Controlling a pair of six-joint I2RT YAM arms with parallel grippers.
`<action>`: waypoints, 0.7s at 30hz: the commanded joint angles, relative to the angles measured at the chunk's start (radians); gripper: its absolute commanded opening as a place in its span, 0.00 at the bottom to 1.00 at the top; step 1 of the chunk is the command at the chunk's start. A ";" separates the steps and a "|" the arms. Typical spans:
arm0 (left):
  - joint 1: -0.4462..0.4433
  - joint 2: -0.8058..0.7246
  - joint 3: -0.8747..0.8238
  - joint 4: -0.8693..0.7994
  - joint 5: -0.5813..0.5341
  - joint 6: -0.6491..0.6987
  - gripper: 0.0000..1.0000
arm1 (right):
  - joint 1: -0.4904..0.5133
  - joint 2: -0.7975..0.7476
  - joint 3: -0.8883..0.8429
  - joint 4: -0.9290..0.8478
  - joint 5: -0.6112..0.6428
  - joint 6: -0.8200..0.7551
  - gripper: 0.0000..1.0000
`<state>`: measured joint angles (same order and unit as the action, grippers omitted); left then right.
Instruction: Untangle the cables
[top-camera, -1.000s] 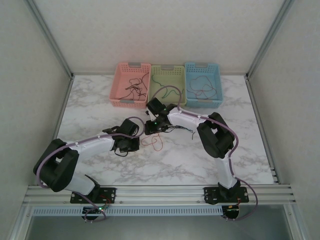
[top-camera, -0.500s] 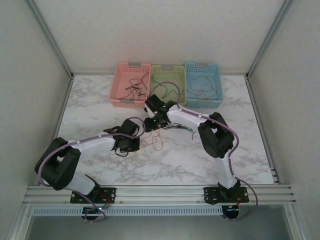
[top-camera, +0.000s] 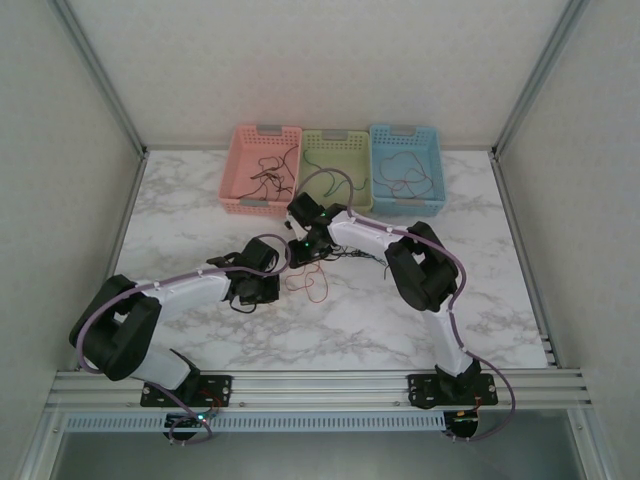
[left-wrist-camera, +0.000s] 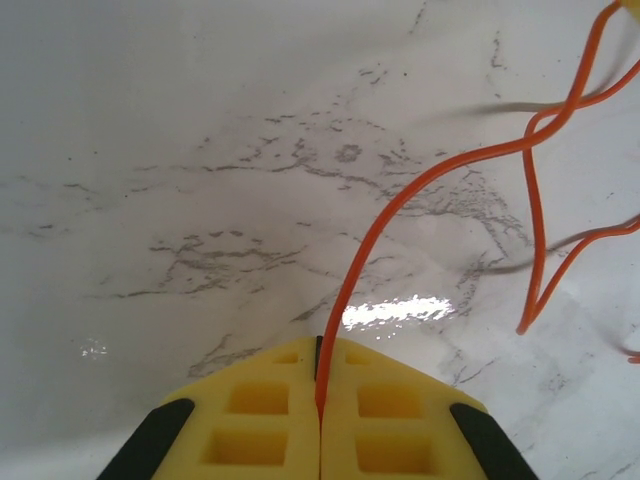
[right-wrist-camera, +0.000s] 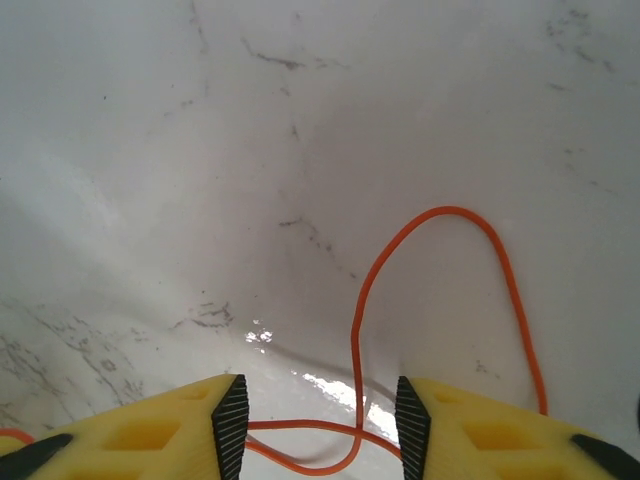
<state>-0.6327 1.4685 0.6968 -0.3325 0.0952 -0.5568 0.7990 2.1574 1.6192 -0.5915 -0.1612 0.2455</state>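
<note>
Bright, even, diffuse light falls from above, and shadows on the marble table (top-camera: 340, 330) are faint. In the left wrist view a white glare patch lies just ahead of the left claw (left-wrist-camera: 320, 348), and the orange cable (left-wrist-camera: 400, 200) throws soft grey shadows. The right claw (right-wrist-camera: 318, 398) looks slightly soft at its near edges.

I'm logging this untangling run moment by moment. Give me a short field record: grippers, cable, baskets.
left gripper: shut on orange cable
right gripper: open, above an orange cable loop on the table
baskets: pink basket, green basket, blue basket in a row at the far edge
basket contents: thin cables in all three
</note>
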 joint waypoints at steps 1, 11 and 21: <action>-0.006 0.009 -0.009 0.005 -0.014 0.003 0.00 | -0.001 0.020 -0.022 -0.008 -0.042 -0.010 0.41; -0.003 0.037 0.005 0.015 -0.045 0.003 0.00 | -0.014 -0.019 -0.055 0.006 -0.072 -0.019 0.51; 0.019 0.194 0.103 0.034 -0.052 0.026 0.00 | -0.046 -0.035 -0.132 0.064 -0.224 -0.035 0.56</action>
<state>-0.6266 1.5723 0.7944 -0.4252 0.0818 -0.5461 0.7521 2.1334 1.5253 -0.5087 -0.3374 0.2264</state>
